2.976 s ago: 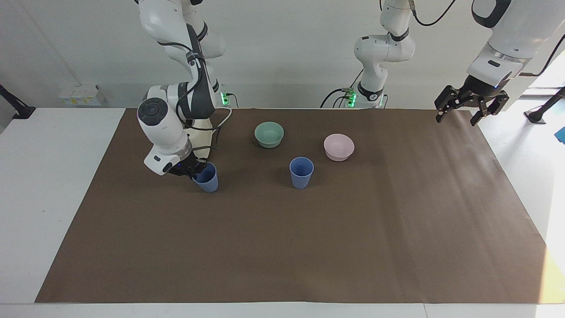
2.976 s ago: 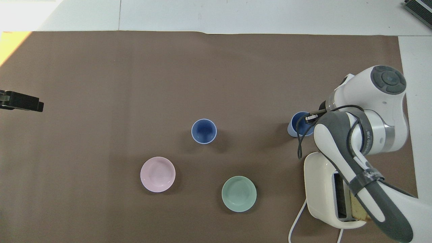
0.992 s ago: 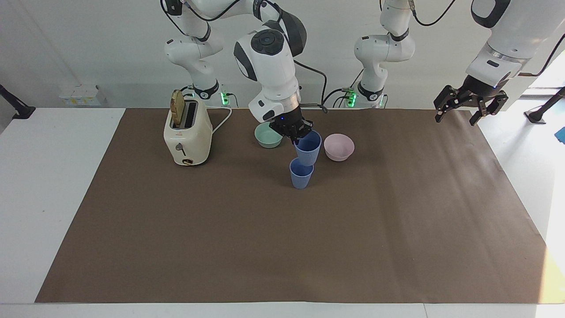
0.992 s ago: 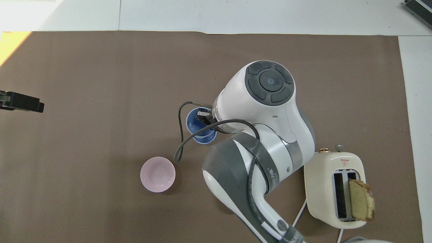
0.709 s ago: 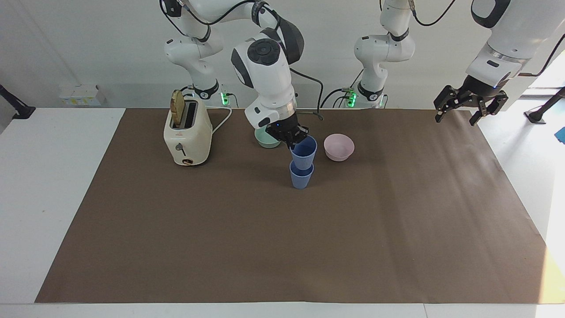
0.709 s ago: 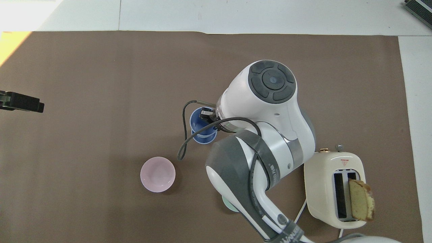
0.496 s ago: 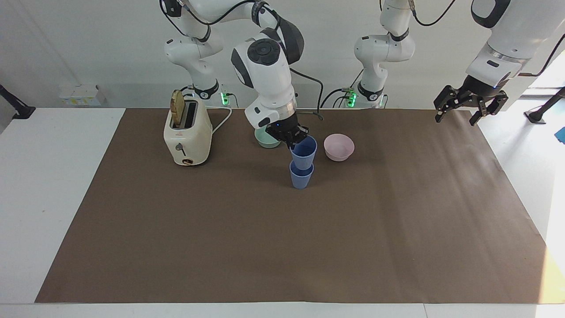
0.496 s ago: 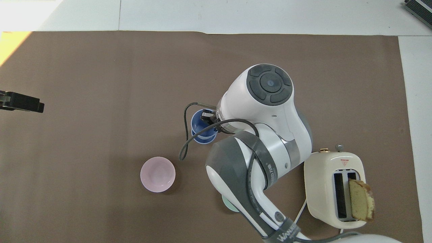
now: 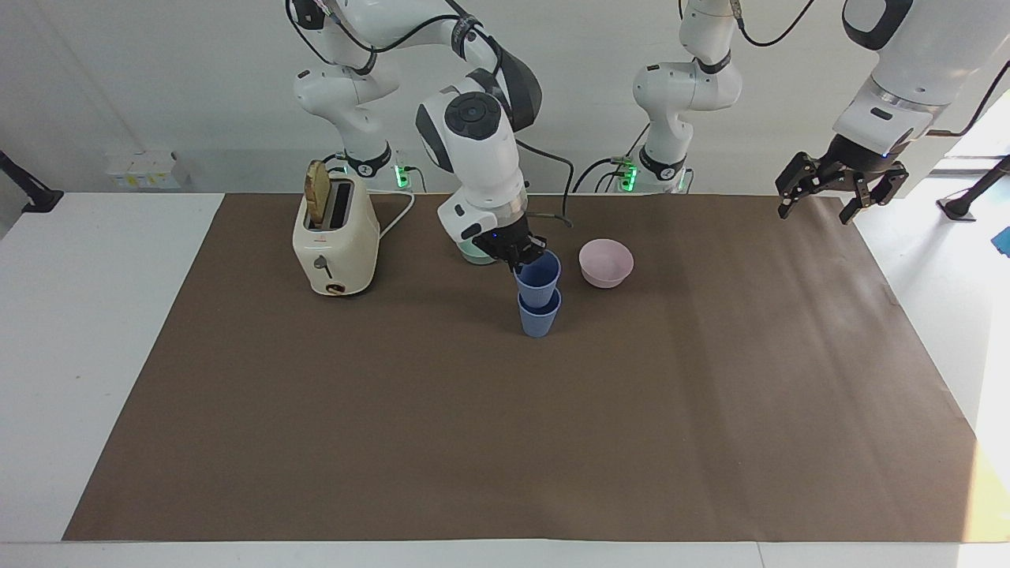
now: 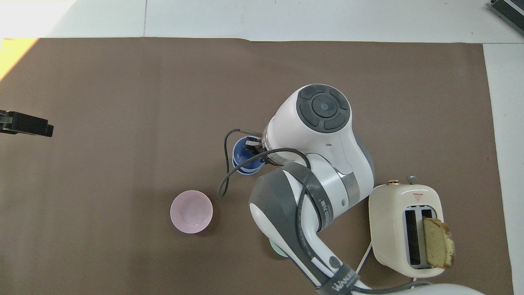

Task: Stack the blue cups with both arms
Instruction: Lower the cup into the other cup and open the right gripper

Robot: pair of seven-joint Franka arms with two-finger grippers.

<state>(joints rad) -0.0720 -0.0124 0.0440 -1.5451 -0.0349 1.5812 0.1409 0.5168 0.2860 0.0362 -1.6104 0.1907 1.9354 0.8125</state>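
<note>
Right arm (image 9: 481, 150) comes down from its base at the robots' edge, elbow bent, wrist pitched steeply down and slightly canted toward the pink bowl; in the overhead view its big white-and-grey joint housing covers most of the green bowl. Right end effector (image 9: 522, 254) is clamped on the rim of the upper blue cup (image 9: 538, 278), one finger inside the mouth, one outside. That cup sits partway nested in the lower blue cup (image 9: 540, 318), which stands upright on the brown mat (image 9: 505, 442) mid-desk, farther from the robots than both bowls. Upper cup leans a touch off vertical; can't tell whether it is fully seated.

Cups: matte blue plastic, tapered, no handles. Pink bowl (image 9: 606, 263) and green bowl (image 9: 473, 254): low, round, matte, the cup stack roughly between them and a bit farther out. Cream toaster (image 9: 335, 237), rounded glossy shell, slice of bread (image 9: 318, 183) sticking up from one slot, stands toward the right arm's end. Mat is flat paper-like sheet over the white desk (image 9: 87, 331).

Left arm (image 9: 892, 87) waits, raised over the mat's corner at its own end; left end effector (image 9: 840, 196) has fingers spread apart, holding nothing.
</note>
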